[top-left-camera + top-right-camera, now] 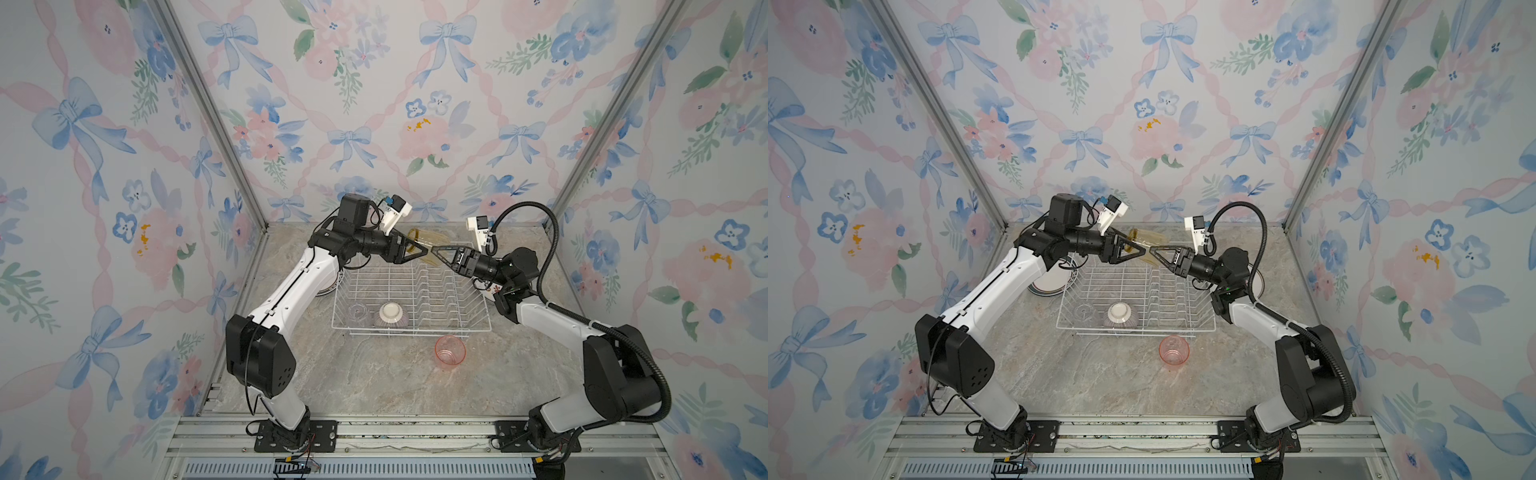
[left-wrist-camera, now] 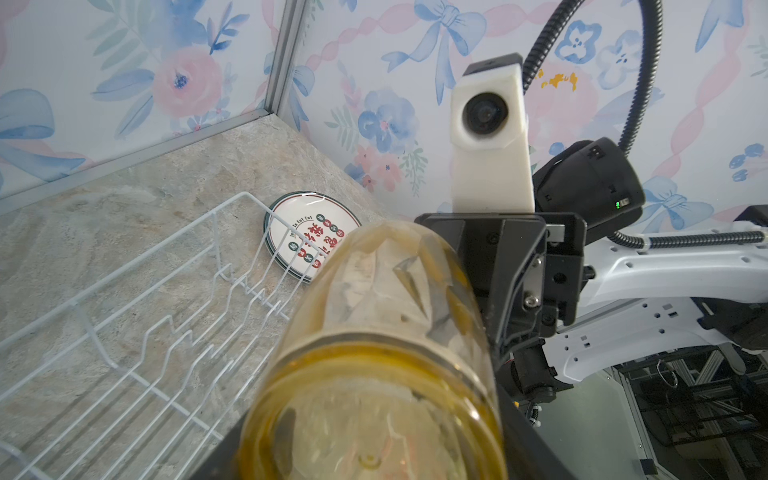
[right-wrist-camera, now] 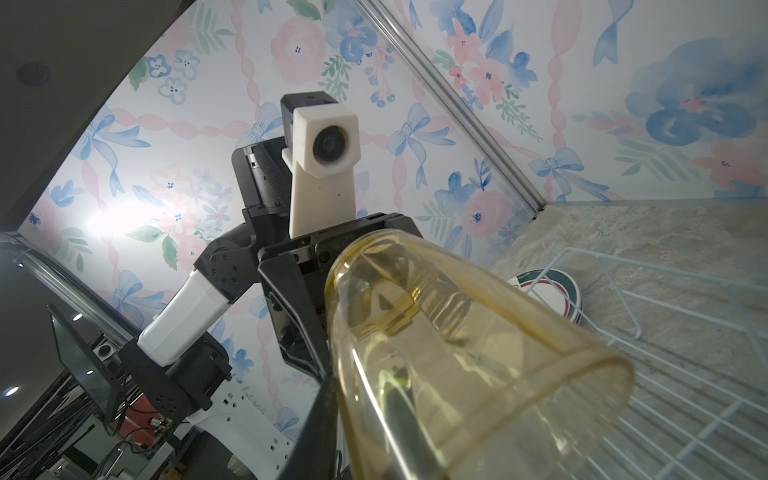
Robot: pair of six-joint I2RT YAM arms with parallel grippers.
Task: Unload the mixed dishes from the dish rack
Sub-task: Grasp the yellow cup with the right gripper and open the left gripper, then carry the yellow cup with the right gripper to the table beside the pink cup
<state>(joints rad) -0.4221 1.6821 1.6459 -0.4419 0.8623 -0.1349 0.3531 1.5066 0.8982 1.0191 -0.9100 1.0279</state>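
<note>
Overhead, both top views show the left gripper [image 1: 419, 248] and the right gripper [image 1: 438, 250] meeting tip to tip above the far edge of the dish rack [image 1: 415, 331]. The yellow tumbler [image 1: 428, 241] lies sideways in the air between them. Only these views show the rack's contents, a clear tumbler [image 1: 358, 312] and an upturned ribbed bowl [image 1: 390, 318] at its near left end. They also show a pink tumbler [image 1: 450, 350] standing on the tabletop [image 1: 374, 386] just near of the rack.

The left wrist view alone shows the yellow tumbler's thick base end seated between the left gripper's widely spread fingers [image 2: 532, 449]. Past the rack's right end it shows a green-rimmed plate [image 2: 307, 237] with red lettering, which the right arm [image 1: 540, 316] largely covers from above.

The right wrist view alone shows the yellow tumbler's open mouth nearest the right gripper. That gripper's jaws stand narrow and pinch the wall at the rim, one finger outside and one seen dimly through the plastic. This view also shows a stack of plates [image 3: 555, 286] flat on the tabletop beside the rack's left end.

The yellow tumbler spans the gap with its base to the left and its mouth to the right, clear of the wires. The tabletop has a marbled grey-beige stone pattern. The walls [image 1: 374, 104] carry wallpaper of pink flowers and blue bows, with aluminium corner posts [image 1: 210, 110].
</note>
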